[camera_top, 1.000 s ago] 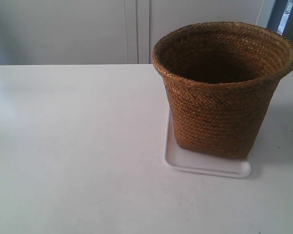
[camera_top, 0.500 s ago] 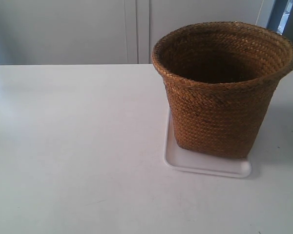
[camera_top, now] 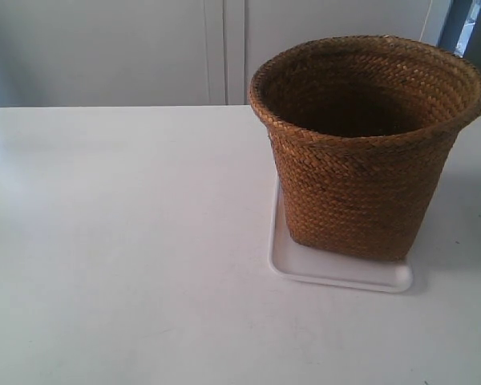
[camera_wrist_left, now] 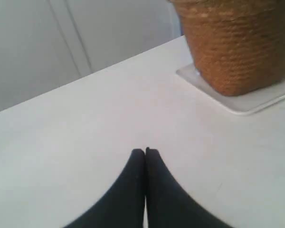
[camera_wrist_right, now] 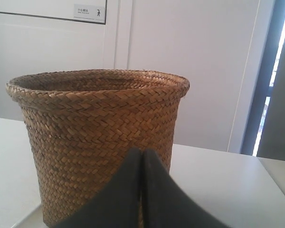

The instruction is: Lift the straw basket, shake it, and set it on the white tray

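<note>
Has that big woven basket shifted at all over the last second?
No. The straw basket sits on the same spot of the white tray as before, and its rim is just as close to the wall seam behind it.

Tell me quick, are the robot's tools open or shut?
Left tool: shut, holding nothing.
Right tool: shut, holding nothing, facing the straw basket.

The left tool (camera_wrist_left: 145, 152) has its two dark fingers (camera_wrist_left: 128, 190) pressed together along their full visible length, tips meeting. The white table (camera_wrist_left: 85, 137) lies beneath it. Well beyond the tips, the straw basket (camera_wrist_left: 237, 47) stands upright on the white tray (camera_wrist_left: 249, 102); the frame edge cuts off the basket's rim. A rounded tray corner projects past the basket base. Pale wall panels (camera_wrist_left: 61, 42) rise behind the table's far edge.
</note>
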You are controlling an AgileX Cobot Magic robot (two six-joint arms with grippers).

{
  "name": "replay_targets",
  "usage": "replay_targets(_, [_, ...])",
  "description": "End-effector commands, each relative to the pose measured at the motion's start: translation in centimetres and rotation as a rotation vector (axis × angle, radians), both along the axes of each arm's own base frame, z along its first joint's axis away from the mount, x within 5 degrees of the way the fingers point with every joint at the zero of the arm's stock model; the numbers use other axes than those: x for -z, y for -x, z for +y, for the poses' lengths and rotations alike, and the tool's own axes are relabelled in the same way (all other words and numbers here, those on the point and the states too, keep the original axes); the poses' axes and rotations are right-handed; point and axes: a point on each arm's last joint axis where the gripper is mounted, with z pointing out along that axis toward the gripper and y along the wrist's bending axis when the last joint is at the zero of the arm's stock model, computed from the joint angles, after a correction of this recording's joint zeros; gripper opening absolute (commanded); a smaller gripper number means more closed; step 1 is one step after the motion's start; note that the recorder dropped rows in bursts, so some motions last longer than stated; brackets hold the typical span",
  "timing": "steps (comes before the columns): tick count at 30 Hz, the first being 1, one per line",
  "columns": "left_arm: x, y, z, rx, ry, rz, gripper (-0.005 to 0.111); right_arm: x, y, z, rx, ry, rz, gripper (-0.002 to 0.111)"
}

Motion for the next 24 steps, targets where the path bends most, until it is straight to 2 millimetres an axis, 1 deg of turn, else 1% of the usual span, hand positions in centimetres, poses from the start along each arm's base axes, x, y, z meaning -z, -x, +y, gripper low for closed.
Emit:
replay_targets(1, [2.1,-0.2,0.7,-0.131,-0.021,0.023,0.000,0.1,0.0,0.0,-0.001,0.002,-0.006,0.001])
replay_targets(4, [2.9,-0.5,1.1,-0.215,-0.014,0.006,0.000,0.1,0.0,0.0,-0.001,0.002,-0.006,0.001])
replay_targets(7, [3.3,-0.7,1.4,-0.266,-0.008,-0.008,0.000,0.1,0.0,0.0,-0.001,0.002,-0.006,0.001])
replay_targets(13, [3.2,-0.8,1.5,-0.279,0.000,-0.032,0.000,0.1,0.0,0.0,-0.001,0.002,-0.006,0.001])
replay_targets(19, [3.4,-0.8,1.5,-0.279,0.028,-0.009,0.000,0.1,0.0,0.0,-0.001,0.002,-0.006,0.001])
replay_targets(24, [3.4,-0.8,2.2,-0.368,-0.007,-0.012,0.000,0.1,0.0,0.0,-0.001,0.002,-0.006,0.001])
